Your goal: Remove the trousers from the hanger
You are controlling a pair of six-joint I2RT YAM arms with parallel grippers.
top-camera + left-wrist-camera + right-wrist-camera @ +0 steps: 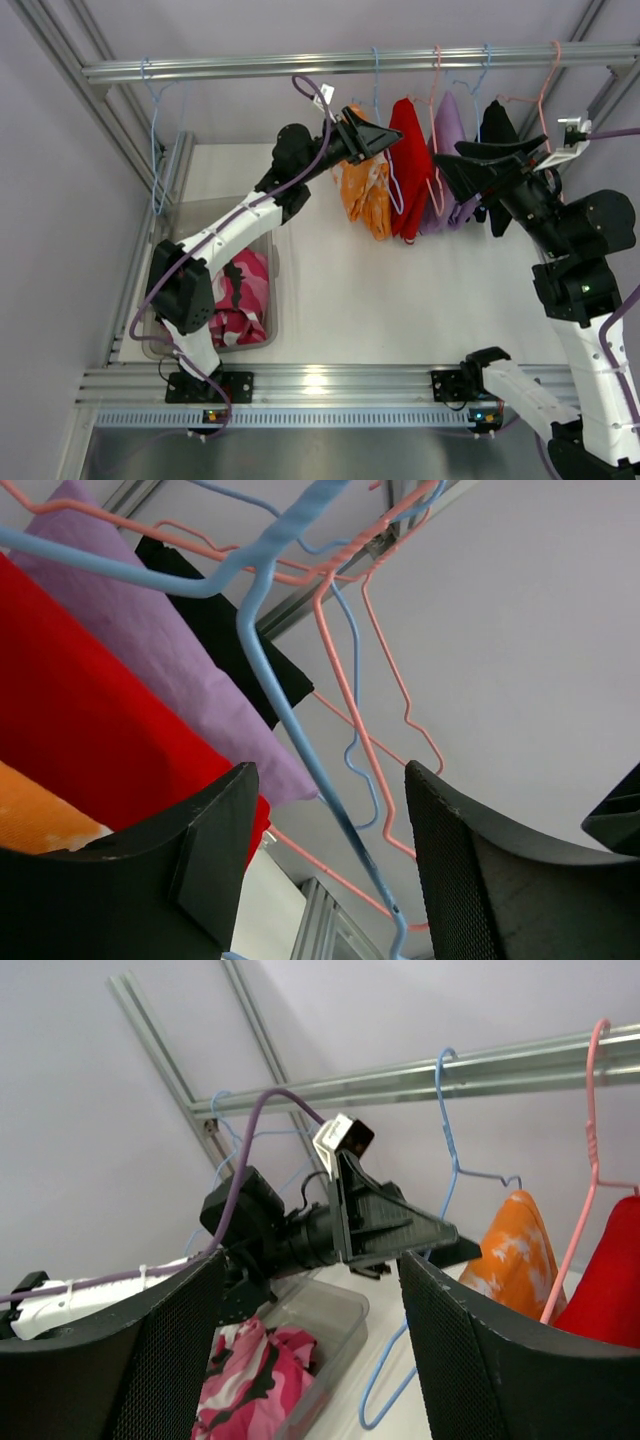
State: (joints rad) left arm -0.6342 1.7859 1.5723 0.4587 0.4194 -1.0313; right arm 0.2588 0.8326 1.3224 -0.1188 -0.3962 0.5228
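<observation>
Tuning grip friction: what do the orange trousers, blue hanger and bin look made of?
Orange trousers: soft matte cloth; it folds and drapes. Blue hanger: thin bent wire, smooth coating, probably painted or plastic-coated metal. Bin: clear plastic, likely rigid; pink camouflage trousers show through its wall.

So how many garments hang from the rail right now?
4, in a row right of centre: the orange trousers, then a red garment, a purple garment and a black garment. The right arm may hide others.

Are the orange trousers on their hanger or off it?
On. The orange trousers hang on a blue hanger hooked to the rail, beside a red garment. The pink camouflage pair lies in the bin.
</observation>
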